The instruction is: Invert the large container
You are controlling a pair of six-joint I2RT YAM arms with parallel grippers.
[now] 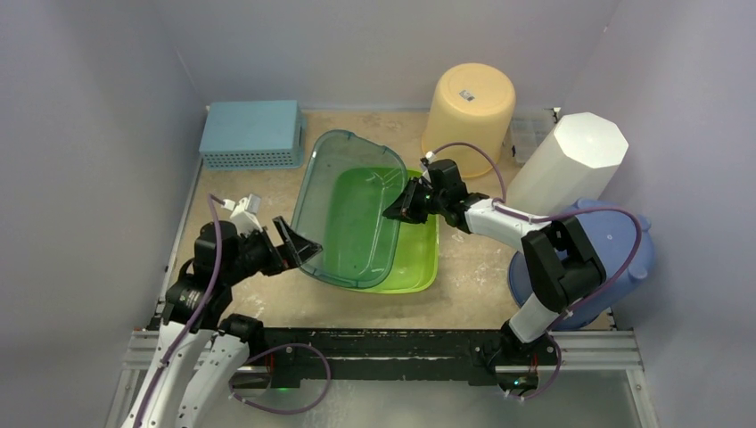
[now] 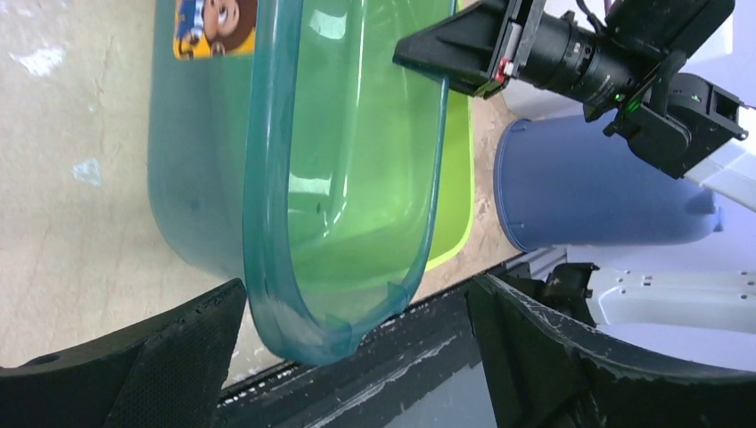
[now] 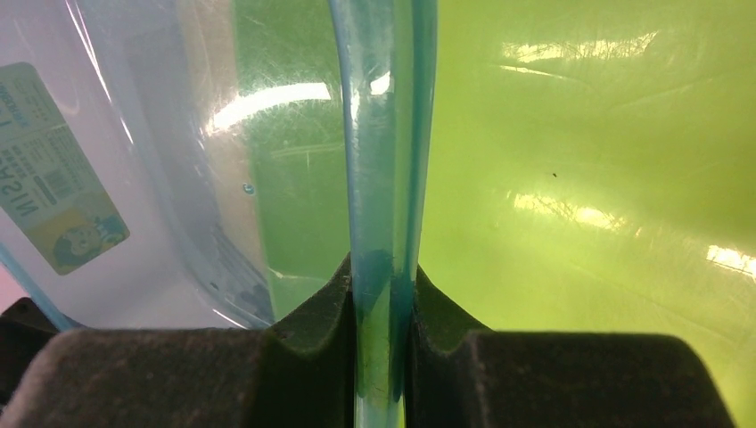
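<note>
Teal container point(image 1: 346, 207) leans tilted over a green tub point(image 1: 419, 260). Right gripper point(image 1: 401, 203) clamps its right-edge rim. Left gripper point(image 1: 301, 245) stands wide around the near-edge rim.

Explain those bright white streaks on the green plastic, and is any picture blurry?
Right wrist view: the streaks are glare on the glossy green tub; the teal container, its rim pinched in the right tool, looks soft up close. Left wrist view: the open left tool has dark, shadowed fingers. Top view: evenly lit, sharp, faint shadows.
</note>
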